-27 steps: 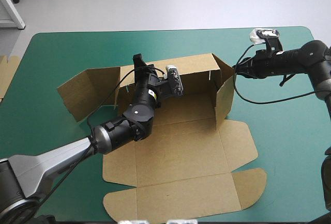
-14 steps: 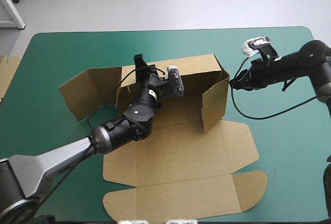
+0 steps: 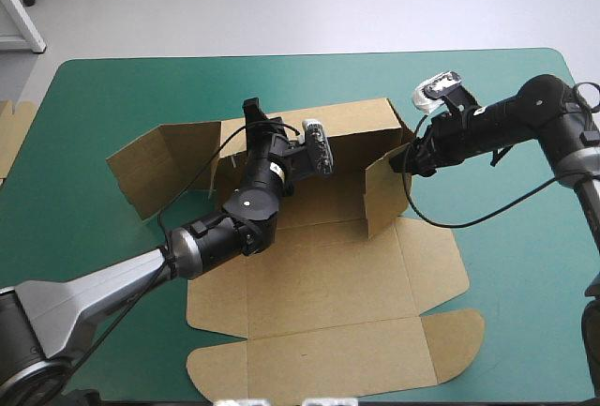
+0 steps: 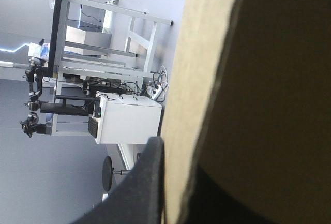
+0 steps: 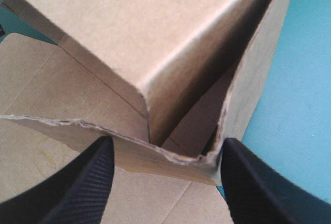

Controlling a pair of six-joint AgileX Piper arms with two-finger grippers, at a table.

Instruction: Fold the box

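**Item:** box (image 3: 319, 275), one cut sheet of brown board, partly raised. It lies mid-table, reaching to the near edge.
- Back wall (image 3: 361, 125): upright.
- Right side wall (image 3: 384, 195): raised and swung inward.
- Left side wall (image 3: 150, 167): splayed outward, only half up.
- Base and lid panels (image 3: 319, 359): flat on the cover, reaching toward the near edge.

**Tools:**
- Left gripper (image 3: 250, 108): black fingers clamped over the top edge of the back wall, one finger on each face of the board.
- Right gripper (image 3: 406, 158): at the box's far right corner, fingers standing apart. The torn-looking edge of the corner flap (image 5: 155, 151) runs between them, not pinched.

**Handling (judged):**
- Light and stiff across each panel, bending readily only along its scored creases.
- The surface is dry and matt, unlikely to slip.
- Edges and tabs look liable to crush or tear if squeezed hard or forced against a crease.
- Best held at a free wall edge near a corner, pushing flat against a panel, not at its tip.
- Raised walls may spring back if released untucked.

**Surface:** teal-green cover (image 3: 525, 265), smooth and level, with open space on both sides of the sheet.

**Surroundings:**
- Spare brown board (image 3: 9, 134) at the table's left edge.
- Pale floor (image 3: 375, 3) beyond the far edge.
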